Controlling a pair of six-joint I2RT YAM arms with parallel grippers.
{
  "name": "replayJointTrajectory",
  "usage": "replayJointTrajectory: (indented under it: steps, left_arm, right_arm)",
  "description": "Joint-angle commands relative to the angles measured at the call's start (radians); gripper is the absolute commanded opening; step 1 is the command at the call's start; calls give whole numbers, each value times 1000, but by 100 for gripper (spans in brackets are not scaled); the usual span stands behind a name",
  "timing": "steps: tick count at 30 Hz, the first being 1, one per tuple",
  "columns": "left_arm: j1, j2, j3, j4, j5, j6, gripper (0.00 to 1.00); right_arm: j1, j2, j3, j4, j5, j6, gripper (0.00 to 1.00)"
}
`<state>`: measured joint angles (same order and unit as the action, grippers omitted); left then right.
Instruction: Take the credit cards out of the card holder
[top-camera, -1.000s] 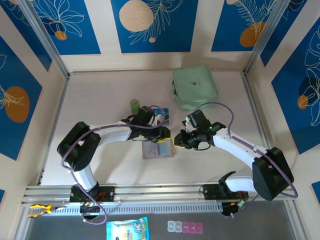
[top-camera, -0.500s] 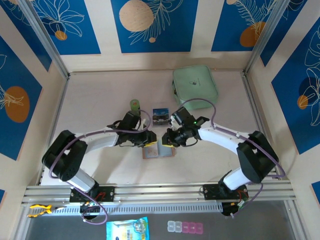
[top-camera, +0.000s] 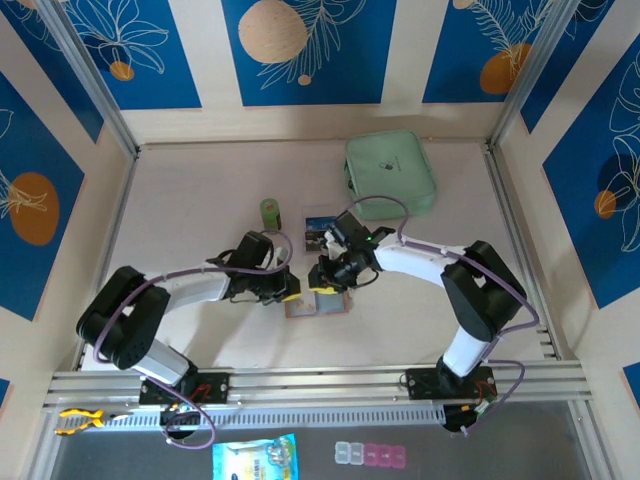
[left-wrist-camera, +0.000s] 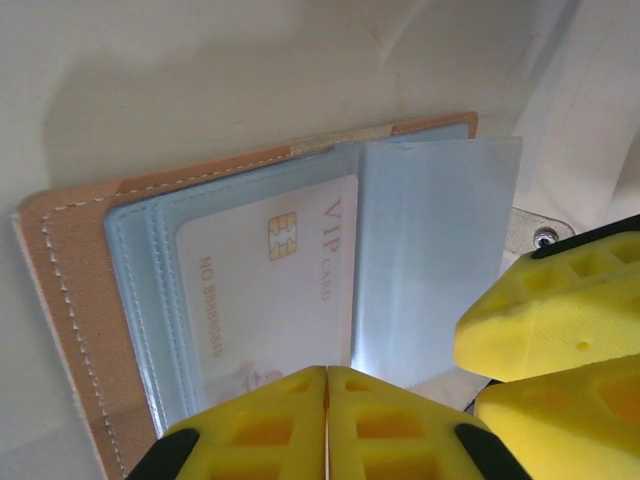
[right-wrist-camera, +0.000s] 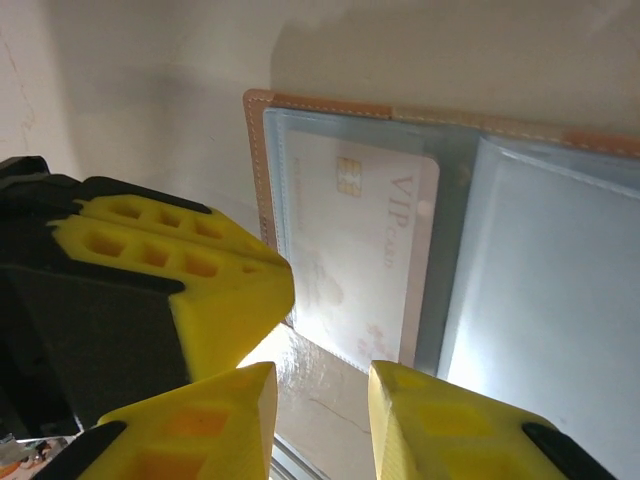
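The tan card holder lies open on the table between the arms. Its clear pockets hold a white credit card with a gold chip and "VIP" print, which is also seen in the right wrist view. My left gripper is shut at the holder's left side, its tip over the pocket's edge and nothing seen between its fingers. My right gripper is at the holder's far edge, its jaws open over a loose clear sleeve. A blue printed card lies on the table behind the holder.
A mint-green zip pouch lies at the back right. A small green cylinder stands behind my left gripper. The two grippers are close together over the holder; the right one's yellow fingers show at the right of the left wrist view.
My left gripper has drawn back left to the holder's left side and shut. My right gripper has moved left over the holder's far edge and opened a little.
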<state>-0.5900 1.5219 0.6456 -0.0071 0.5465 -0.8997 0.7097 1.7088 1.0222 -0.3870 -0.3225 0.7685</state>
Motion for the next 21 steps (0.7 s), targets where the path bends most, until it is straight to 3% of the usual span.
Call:
replayJointTrajectory:
  steps: [1,21]
  left_arm:
    - [9,22,-17,22,10,9,5]
    - [11,50,8,-154,-81,134,0]
  right_arm:
    - [5,35,21,29,-67,17,32]
    - [2,120,7,62,-90,6,31]
